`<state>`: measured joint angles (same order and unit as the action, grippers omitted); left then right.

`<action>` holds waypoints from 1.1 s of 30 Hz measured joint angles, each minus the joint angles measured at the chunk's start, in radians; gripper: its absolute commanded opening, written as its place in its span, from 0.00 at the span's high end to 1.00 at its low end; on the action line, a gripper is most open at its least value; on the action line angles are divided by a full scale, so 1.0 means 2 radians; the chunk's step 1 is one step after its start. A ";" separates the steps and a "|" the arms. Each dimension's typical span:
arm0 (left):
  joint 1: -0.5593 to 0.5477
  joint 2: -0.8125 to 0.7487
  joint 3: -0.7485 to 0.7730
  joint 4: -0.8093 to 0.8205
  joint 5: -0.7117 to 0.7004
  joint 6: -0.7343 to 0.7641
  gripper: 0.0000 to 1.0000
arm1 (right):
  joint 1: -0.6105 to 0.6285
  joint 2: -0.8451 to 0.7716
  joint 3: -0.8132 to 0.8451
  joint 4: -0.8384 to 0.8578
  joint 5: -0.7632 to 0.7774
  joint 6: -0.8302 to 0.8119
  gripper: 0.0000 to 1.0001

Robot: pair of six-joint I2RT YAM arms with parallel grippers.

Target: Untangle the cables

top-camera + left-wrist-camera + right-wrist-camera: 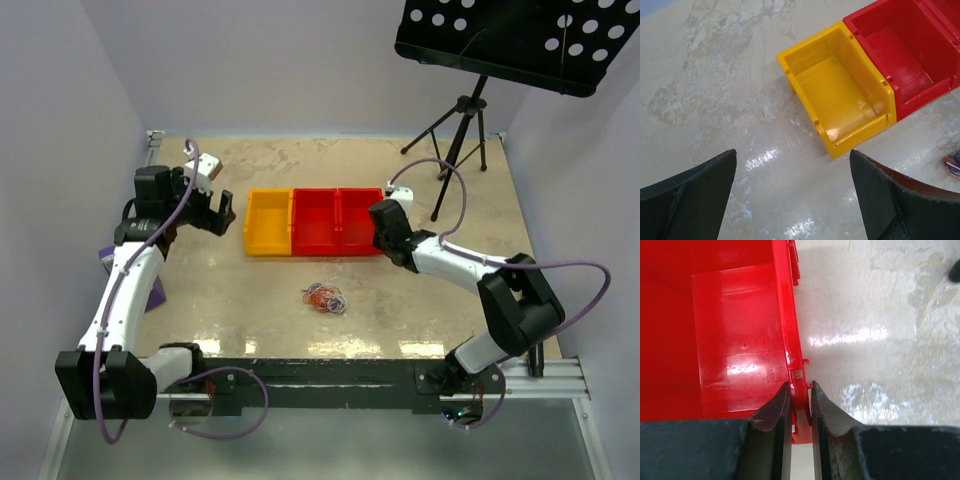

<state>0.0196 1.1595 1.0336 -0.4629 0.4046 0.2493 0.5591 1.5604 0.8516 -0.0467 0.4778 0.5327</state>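
The cables [325,298] lie as a small tangle of orange, blue and white wires on the table, in front of the bins. A bit of the tangle shows at the right edge of the left wrist view [953,165]. My left gripper [218,212] is open and empty, above the table left of the yellow bin [268,222]; its fingers [700,190] frame bare table. My right gripper [800,386] is shut on the right wall of the rightmost red bin [790,340], one finger inside the bin and one outside. In the top view it [384,218] sits at that bin's right side.
Three bins stand in a row: yellow [837,100], red [314,221], red [360,220]. All look empty. A tripod stand [460,130] with a black perforated tray stands at the back right. A purple object [150,290] lies by the left arm.
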 measured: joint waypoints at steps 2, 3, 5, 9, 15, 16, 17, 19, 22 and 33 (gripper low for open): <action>0.000 -0.016 -0.006 -0.014 0.011 0.010 0.00 | 0.010 -0.017 0.000 -0.024 0.000 0.005 0.98; -0.001 -0.022 -0.008 -0.019 0.016 0.013 0.00 | 0.013 -0.023 0.000 -0.034 -0.001 0.006 0.94; -0.002 -0.035 -0.010 -0.035 0.032 0.025 0.00 | 0.019 -0.035 0.000 -0.053 -0.004 0.012 0.79; -0.034 -0.055 -0.025 -0.053 0.047 0.044 0.00 | 0.025 -0.051 -0.015 -0.060 -0.017 0.040 0.58; -0.098 -0.062 -0.050 -0.087 0.056 0.066 0.00 | 0.025 -0.043 -0.022 -0.043 -0.030 0.074 0.49; -0.099 -0.062 -0.050 -0.092 0.060 0.071 0.00 | 0.025 -0.040 -0.022 -0.041 -0.033 0.078 0.49; -0.099 -0.062 -0.050 -0.095 0.063 0.075 0.00 | 0.025 -0.038 -0.022 -0.040 -0.036 0.080 0.48; -0.099 -0.062 -0.050 -0.106 0.074 0.086 0.00 | 0.027 -0.039 -0.022 -0.040 -0.039 0.086 0.48; -0.106 -0.064 -0.053 -0.114 0.095 0.104 0.00 | 0.036 -0.053 -0.022 -0.042 -0.039 0.092 0.48; -0.309 0.009 -0.089 -0.068 0.079 0.108 0.07 | 0.080 -0.172 -0.080 -0.046 -0.038 0.153 0.47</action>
<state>-0.5983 1.1782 0.8562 -0.5999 0.5632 0.4660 0.7189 1.2171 0.6914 -0.1394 0.4019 0.8387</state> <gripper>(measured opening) 0.978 0.531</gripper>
